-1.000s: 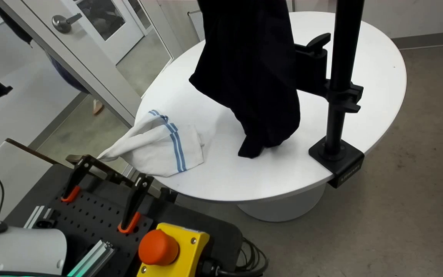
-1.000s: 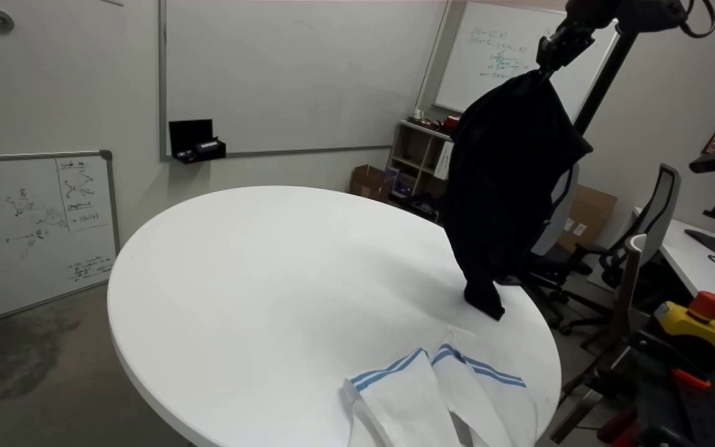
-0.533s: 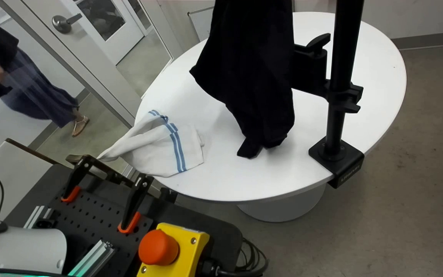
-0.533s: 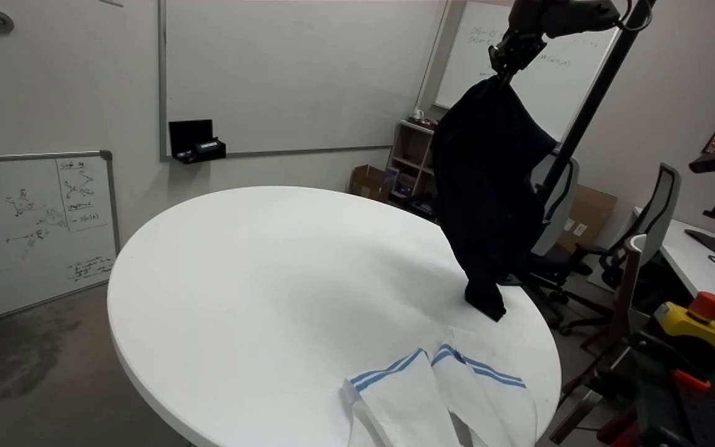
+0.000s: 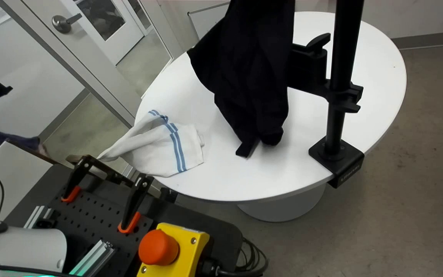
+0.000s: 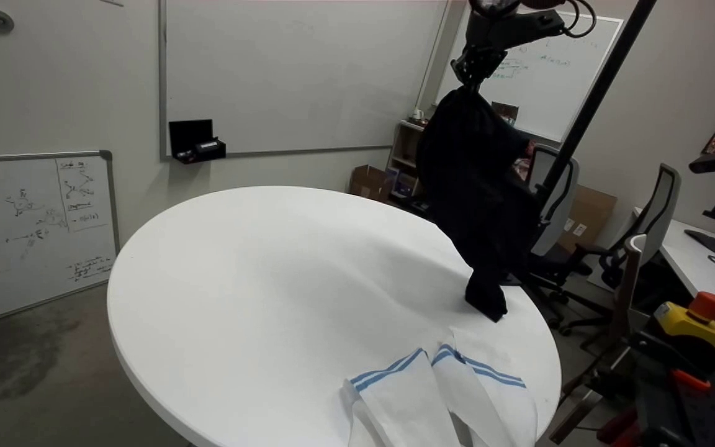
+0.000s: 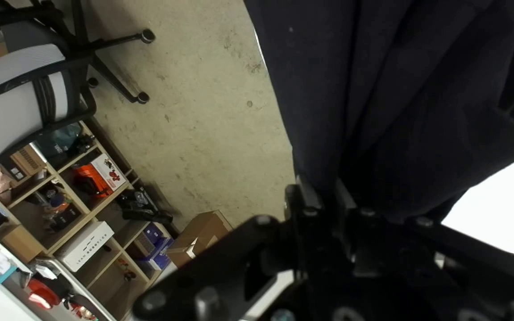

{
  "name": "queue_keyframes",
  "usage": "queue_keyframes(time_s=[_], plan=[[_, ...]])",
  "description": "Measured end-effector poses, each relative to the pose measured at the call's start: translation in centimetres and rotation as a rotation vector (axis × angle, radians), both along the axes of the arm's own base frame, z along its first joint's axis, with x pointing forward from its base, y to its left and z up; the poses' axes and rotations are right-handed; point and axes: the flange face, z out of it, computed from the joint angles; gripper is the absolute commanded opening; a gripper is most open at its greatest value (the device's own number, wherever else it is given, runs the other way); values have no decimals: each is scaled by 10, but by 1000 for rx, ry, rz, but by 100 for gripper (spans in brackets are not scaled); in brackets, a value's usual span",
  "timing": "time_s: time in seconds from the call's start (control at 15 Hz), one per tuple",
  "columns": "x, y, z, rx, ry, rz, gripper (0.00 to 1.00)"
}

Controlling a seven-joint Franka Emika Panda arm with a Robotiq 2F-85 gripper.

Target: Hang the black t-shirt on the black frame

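Observation:
The black t-shirt (image 5: 254, 73) hangs bunched from my gripper (image 6: 472, 85), above the white round table, in both exterior views. It also fills the upper right of the wrist view (image 7: 395, 98). My gripper is shut on its top edge; cloth runs between the fingers (image 7: 345, 196). The shirt's lower end (image 6: 486, 298) reaches down to the tabletop. The black frame is an upright pole (image 5: 337, 123) on a base clamped to the table edge, with a side bracket (image 5: 308, 71). The shirt overlaps the bracket's end; I cannot tell whether they touch. The pole (image 6: 599, 93) slants behind the shirt.
A white towel with blue stripes (image 5: 167, 148) lies on the white table (image 5: 379, 88) near its edge. A yellow box with a red stop button (image 5: 158, 247) and clamps (image 5: 135, 200) sit on the dark cart. Office chairs (image 6: 661, 205) stand behind the table.
My gripper has moved left and slightly down in an exterior view, carrying the shirt's top away from the pole. The lower end stays nearly in place. A person passes in the background.

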Motion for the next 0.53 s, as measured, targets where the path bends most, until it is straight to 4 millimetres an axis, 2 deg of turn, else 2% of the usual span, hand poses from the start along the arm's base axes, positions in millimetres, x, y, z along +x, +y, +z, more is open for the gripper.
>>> queue_keyframes(time_s=[0.2, 0.53], plan=[[14, -2, -11, -16, 10, 0, 63], [22, 7, -11, -22, 0, 23, 99]])
